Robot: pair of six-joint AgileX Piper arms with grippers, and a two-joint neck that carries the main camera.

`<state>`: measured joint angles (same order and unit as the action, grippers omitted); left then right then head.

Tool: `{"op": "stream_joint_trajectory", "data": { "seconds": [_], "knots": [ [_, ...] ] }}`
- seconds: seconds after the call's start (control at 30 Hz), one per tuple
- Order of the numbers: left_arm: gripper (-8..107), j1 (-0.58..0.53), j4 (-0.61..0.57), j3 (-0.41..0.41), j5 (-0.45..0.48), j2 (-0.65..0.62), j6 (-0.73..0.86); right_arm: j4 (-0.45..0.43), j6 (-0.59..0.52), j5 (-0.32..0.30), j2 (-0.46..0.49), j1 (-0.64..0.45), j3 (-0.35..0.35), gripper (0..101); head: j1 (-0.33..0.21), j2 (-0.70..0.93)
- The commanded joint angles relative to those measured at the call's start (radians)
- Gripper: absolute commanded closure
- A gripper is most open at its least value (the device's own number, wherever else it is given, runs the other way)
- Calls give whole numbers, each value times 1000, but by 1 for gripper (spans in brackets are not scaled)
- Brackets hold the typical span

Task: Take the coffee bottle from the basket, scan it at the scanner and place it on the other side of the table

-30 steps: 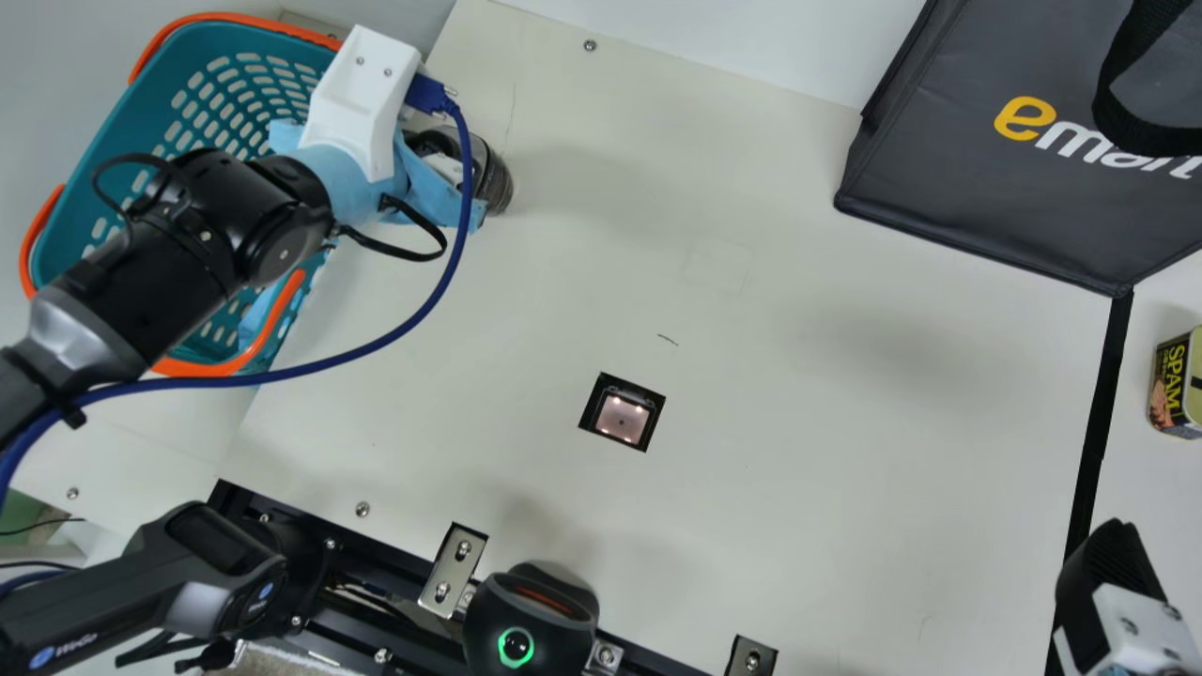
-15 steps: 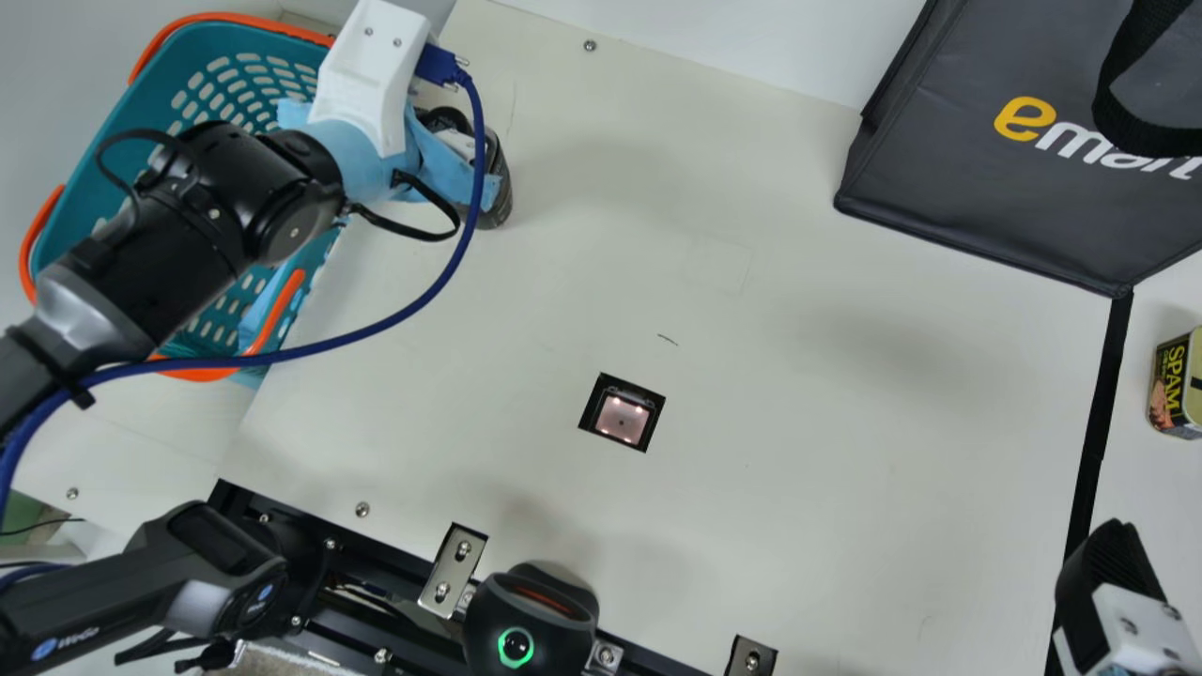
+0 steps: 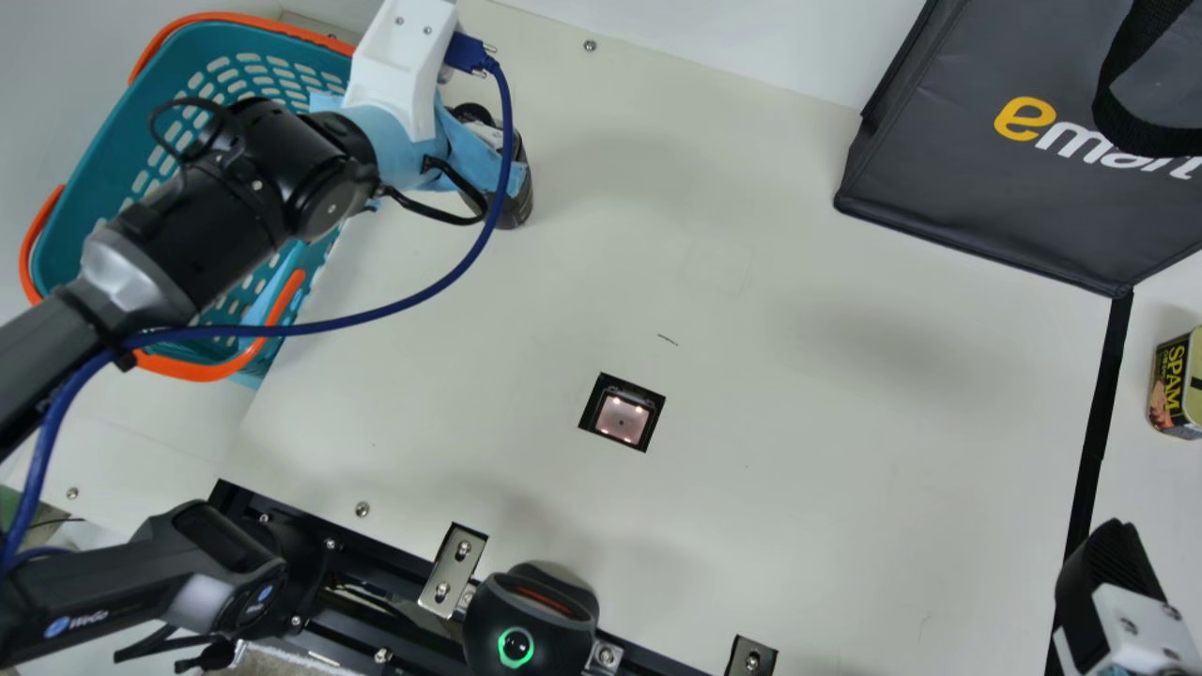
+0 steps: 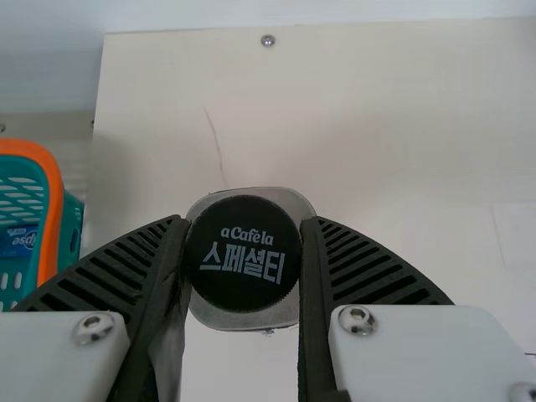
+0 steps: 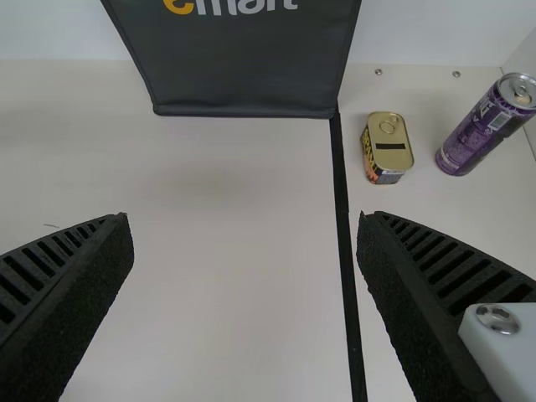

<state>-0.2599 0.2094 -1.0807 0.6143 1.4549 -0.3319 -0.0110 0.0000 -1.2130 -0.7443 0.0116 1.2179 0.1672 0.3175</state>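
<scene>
- Two grippers are in the main view: left gripper (image 3: 470,150), beside the basket; right gripper (image 3: 1113,573), near the lower right corner of the view.
- Left gripper state: loaded. The two black ribbed fingers stand apart by the width of the cap and press on it from opposite sides.
- Workpiece: dark coffee bottle with a round black cap (image 4: 243,251), located outside the basket, above the cream table (image 3: 798,376), at the far left area. The main view does not settle whether its base touches the surface.
- Basket: teal perforated plastic basket with orange rim and handle (image 3: 202,366), adjacent to the bottle.
- Scanner: square black-framed window with small lights (image 3: 622,418), set into the table and well apart from the bottle.
- Right gripper state: unloaded. Its fingers are set wide apart with a broad gap between them.
- Divider: straight black strip (image 3: 1099,404), running along the table on the right side.
- Beyond the divider: rectangular yellow-and-black food tin (image 3: 1174,385) and, near it, purple cylindrical drink can (image 5: 486,126).
- Bag: large dark grey fabric bag with a black strap (image 3: 995,197), at the far right edge of the table.
- Cable: thick blue cable (image 3: 413,305), curving from the left gripper's housing back along the arm.
</scene>
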Motion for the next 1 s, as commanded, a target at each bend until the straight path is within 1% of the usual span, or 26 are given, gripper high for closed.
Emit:
{"op": "stream_joint_trajectory", "data": {
  "seconds": [0.0,0.03,0.3,0.6,0.8,0.97],
  "knots": [
    [107,0,-2,-3,1,8,-2,0,0,0,0,0,0,6,-29,4],
    [107,-1,-3,-5,2,12,-3,0,0,0,0,0,0,6,-29,4],
    [80,2,-21,-15,12,35,10,0,0,0,0,0,0,6,-29,4],
    [50,19,-80,-16,1,31,46,0,0,0,0,0,0,6,-29,4],
    [30,34,-121,-4,-14,-2,71,0,0,0,0,0,0,6,-29,4],
    [13,50,-145,17,-10,-69,99,0,0,0,0,0,0,6,-29,4]
  ]
}}
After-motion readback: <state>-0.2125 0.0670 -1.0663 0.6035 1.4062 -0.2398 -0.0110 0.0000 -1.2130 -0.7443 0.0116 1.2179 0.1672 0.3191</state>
